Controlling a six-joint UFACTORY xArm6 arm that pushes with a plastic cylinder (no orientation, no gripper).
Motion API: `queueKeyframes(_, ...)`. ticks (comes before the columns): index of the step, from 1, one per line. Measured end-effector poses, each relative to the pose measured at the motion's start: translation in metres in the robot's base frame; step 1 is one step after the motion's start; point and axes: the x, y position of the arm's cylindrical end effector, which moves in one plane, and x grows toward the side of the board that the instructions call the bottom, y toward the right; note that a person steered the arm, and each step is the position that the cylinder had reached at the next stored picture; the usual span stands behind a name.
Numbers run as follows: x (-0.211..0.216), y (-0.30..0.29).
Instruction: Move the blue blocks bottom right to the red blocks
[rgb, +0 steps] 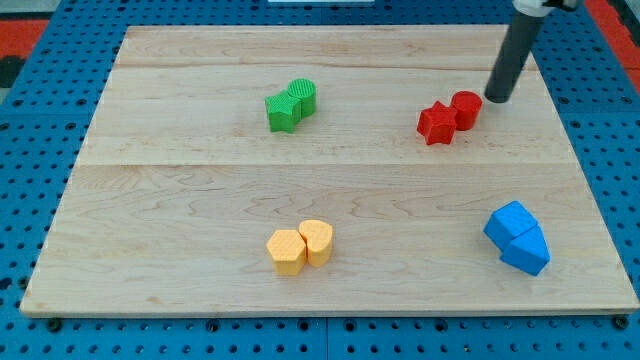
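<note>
Two blue blocks sit touching at the view's bottom right: a blue cube (510, 224) and a blue wedge-like block (527, 250) just below it. Two red blocks sit touching at the upper right: a red star (436, 123) and a red cylinder (466, 108) to its right. My tip (497, 98) stands just right of the red cylinder, close to it, and far above the blue blocks.
A green star (283, 111) and green cylinder (303, 96) touch at the top centre. Two yellow blocks (287, 250) (317, 240) touch at the bottom centre. The wooden board (200, 180) lies on a blue pegboard (30, 150).
</note>
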Motion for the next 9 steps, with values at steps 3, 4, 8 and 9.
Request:
queueKeyframes(3, 0.055, 0.036)
queueKeyframes(4, 0.164, 0.067)
queueKeyframes(8, 0.213, -0.03)
queueKeyframes(9, 0.178, -0.03)
